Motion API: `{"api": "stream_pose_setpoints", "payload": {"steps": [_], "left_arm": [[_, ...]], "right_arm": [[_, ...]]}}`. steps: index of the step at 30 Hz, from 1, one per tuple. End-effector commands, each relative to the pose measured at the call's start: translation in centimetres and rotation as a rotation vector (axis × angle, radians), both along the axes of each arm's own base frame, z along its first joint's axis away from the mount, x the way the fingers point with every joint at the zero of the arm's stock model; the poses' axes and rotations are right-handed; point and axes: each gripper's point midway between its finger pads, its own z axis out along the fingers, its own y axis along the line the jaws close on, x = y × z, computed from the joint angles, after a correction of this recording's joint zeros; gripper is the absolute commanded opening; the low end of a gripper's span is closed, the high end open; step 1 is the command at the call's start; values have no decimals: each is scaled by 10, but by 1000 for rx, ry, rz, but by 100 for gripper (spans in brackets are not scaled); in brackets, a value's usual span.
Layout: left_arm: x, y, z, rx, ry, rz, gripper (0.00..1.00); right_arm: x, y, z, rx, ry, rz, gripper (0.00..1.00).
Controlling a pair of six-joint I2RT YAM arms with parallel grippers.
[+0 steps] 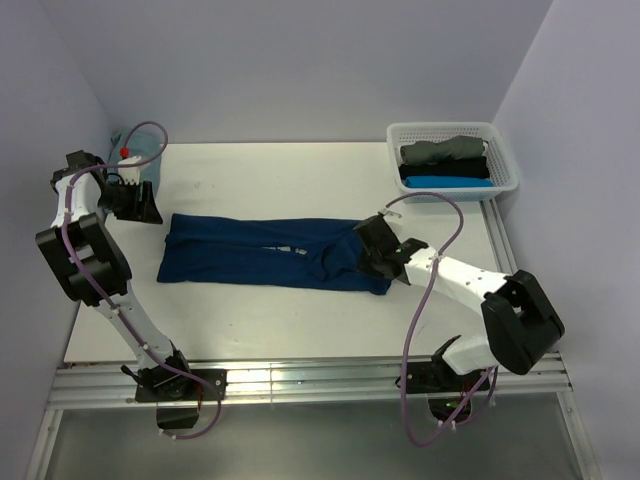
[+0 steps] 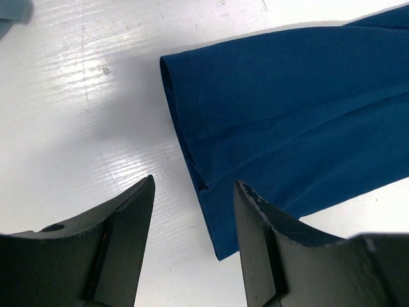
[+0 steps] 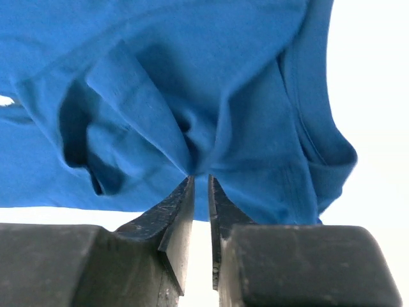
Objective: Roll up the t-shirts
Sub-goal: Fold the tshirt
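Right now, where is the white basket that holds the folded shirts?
In the top view, the white basket sits at the far right corner of the table, beyond the right end of the navy t-shirt and apart from it.

Blue t-shirt point(image 3: 192, 64) bunched into folds, puckered ridge just beyond nearly closed tips of right gripper point(image 3: 201, 178), hemmed edge drooping right, white worktop point(image 3: 377, 96) beyond

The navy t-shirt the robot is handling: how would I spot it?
On the white table, look at the middle. The navy t-shirt lies there folded into a long strip, one end under the right arm's fingers. The shirts in the white basket are stacked instead.
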Motion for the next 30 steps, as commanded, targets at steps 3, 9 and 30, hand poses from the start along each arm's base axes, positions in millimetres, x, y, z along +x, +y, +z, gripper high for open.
{"api": "stream_pose_setpoints", "payload": {"steps": [3, 9, 30], "left_arm": [[8, 1, 14, 0, -45, -28, 58], [7, -1, 19, 7, -55, -32, 58], [2, -9, 33, -9, -77, -54, 59]], "right_arm": [[18, 6, 32, 26, -93, -26, 29], [57, 27, 69, -15, -134, -6, 38], [85, 37, 26, -309, 25, 11, 42]]}}
